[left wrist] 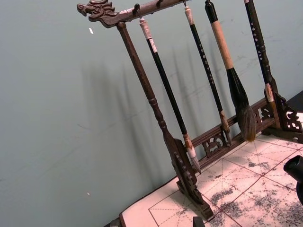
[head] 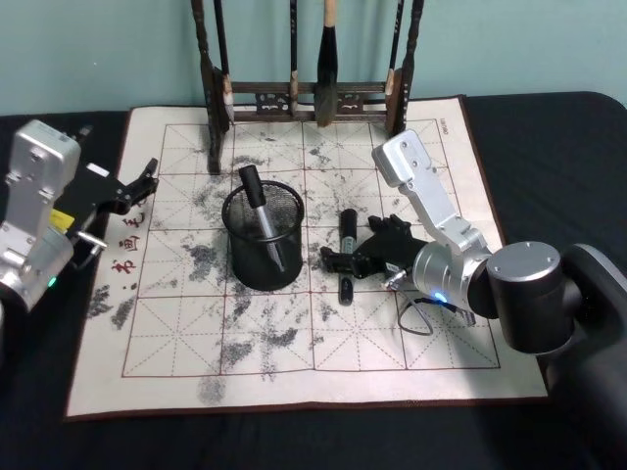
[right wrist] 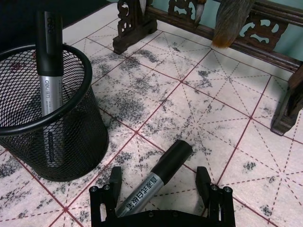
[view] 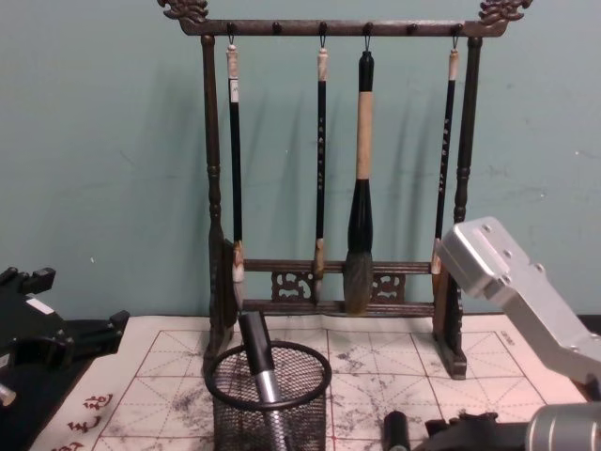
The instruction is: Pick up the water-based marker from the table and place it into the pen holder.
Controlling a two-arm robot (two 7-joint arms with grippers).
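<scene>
A water-based marker (head: 347,227) with a black cap and silver barrel lies on the white grid mat of the table (head: 294,382), just right of the pen holder (head: 238,264). My right gripper (head: 350,260) is low over this marker (right wrist: 163,168) and open. Its fingers (right wrist: 113,178) stand on either side of the barrel without touching it. The pen holder (right wrist: 28,124) is a black wire-mesh cup, and another marker (right wrist: 49,71) stands tilted inside it. From the chest, the holder (view: 225,413) sits at centre front. My left gripper (head: 147,176) is parked open at the mat's left edge.
A tall dark wooden brush rack (head: 304,98) with several hanging brushes (view: 359,188) stands at the back of the mat, behind the holder. Red characters (head: 127,250) mark the mat's left edge. The dark tabletop (head: 549,147) surrounds the mat.
</scene>
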